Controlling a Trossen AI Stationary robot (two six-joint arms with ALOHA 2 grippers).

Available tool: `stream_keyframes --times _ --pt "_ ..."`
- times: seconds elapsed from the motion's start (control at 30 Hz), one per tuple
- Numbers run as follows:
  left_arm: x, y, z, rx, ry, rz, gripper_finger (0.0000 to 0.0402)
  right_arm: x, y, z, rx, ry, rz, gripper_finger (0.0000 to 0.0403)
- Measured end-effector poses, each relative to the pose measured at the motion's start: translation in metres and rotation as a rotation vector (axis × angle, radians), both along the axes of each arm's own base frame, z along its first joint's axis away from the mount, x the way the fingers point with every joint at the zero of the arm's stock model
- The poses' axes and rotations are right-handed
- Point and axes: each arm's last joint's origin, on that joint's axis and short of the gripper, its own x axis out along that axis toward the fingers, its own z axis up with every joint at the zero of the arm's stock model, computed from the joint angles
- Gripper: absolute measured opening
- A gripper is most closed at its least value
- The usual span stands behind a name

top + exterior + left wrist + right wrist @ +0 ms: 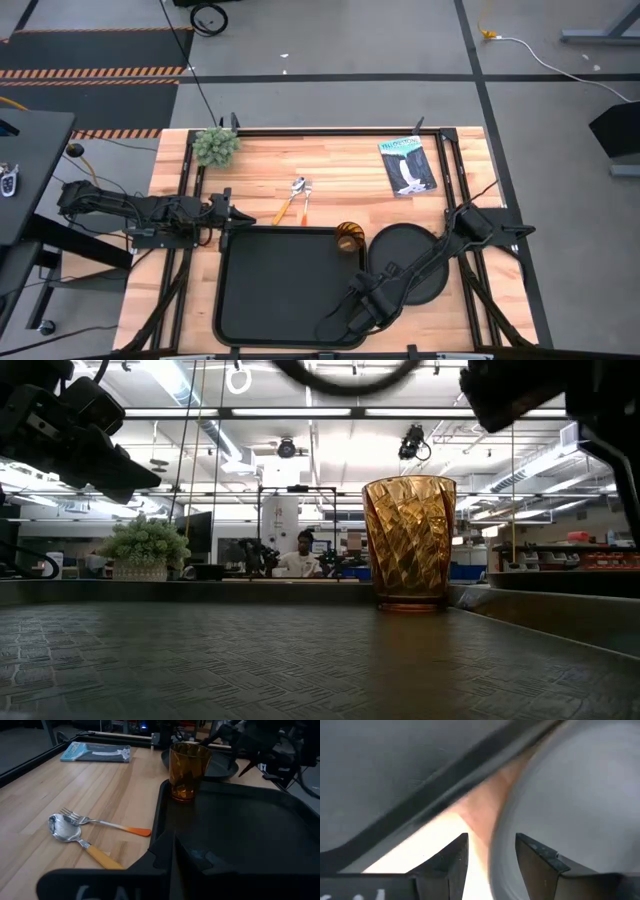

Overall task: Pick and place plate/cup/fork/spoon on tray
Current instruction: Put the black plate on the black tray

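The black tray (pixel 290 290) lies at the table's near middle. The amber cup (pixel 348 238) stands upright inside the tray's far right corner, and also shows in the low view (pixel 408 540) and the left wrist view (pixel 187 770). The round black plate (pixel 415 255) lies flat on the wood just right of the tray. The fork (pixel 304 200) and spoon (pixel 288 205) lie side by side on the wood beyond the tray. My right gripper (pixel 375 295) is open at the plate's near left rim (pixel 495 865). My left gripper (pixel 225 212) is shut above the tray's far left corner (pixel 165 835). My right gripper (pixel 492 852) comes from above with one finger (pixel 535 862) over the plate (pixel 580 795) and the other (pixel 452 860) over the bare wood between the plate and the tray (pixel 395 765). The plate's rim lies between them. I cannot tell whether a finger touches it.
A small potted plant (pixel 215 145) stands at the far left of the table and a booklet (pixel 407 165) lies at the far right. Black frame rails run along the table's left and right sides. A person (pixel 303 555) sits in the room beyond the table.
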Motion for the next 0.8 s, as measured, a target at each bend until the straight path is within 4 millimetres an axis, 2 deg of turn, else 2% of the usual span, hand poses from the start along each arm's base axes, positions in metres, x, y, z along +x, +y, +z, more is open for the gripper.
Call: stream_keyframes --times 0.33,0.5,0.8 --pt "0.000 0.000 0.000 0.000 0.000 0.000 0.0027 -0.004 0.002 0.000 -0.012 0.012 -0.075 0.0169" --pt "0.000 0.000 0.000 0.000 0.000 0.000 0.0027 -0.009 0.003 0.000 -0.054 0.022 -0.028 0.0169" --pt "0.000 0.000 0.000 0.000 -0.001 0.000 0.0027 -0.024 0.013 -0.012 -0.080 0.030 0.020 0.0169"
